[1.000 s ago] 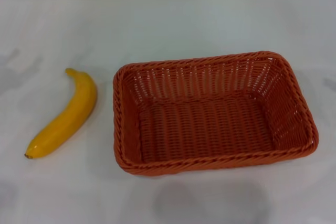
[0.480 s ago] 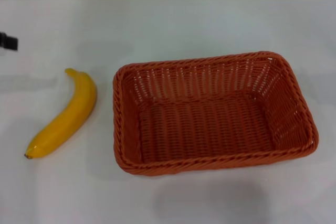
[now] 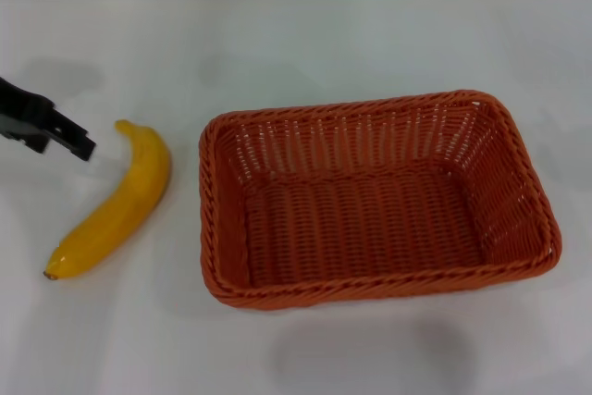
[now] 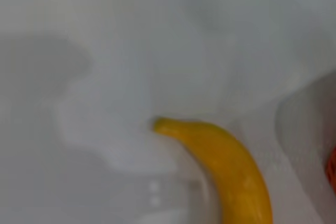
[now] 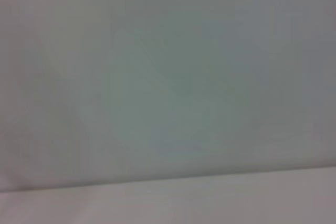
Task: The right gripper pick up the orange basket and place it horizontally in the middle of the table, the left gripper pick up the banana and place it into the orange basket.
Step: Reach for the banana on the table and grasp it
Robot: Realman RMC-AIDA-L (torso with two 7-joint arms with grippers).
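White table point(image 3: 305, 43) bears banana point(image 3: 116, 205), orange basket point(image 3: 370, 286).

Basket point(image 3: 375, 199): woven wicker-like strands, braided rim, ribbed and rough. Banana point(image 3: 116, 203): smooth skin, slight gloss. Table point(image 3: 296, 53): smooth, matt white. Left gripper point(image 3: 42, 122): matt black, hard-surfaced.

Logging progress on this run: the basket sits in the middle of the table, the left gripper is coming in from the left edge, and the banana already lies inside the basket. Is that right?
Not quite. The head view shows the banana lying on the table to the left of the orange basket, not inside it; the basket holds nothing. The rest stands: the left gripper is at the left edge, near the banana's stem end.
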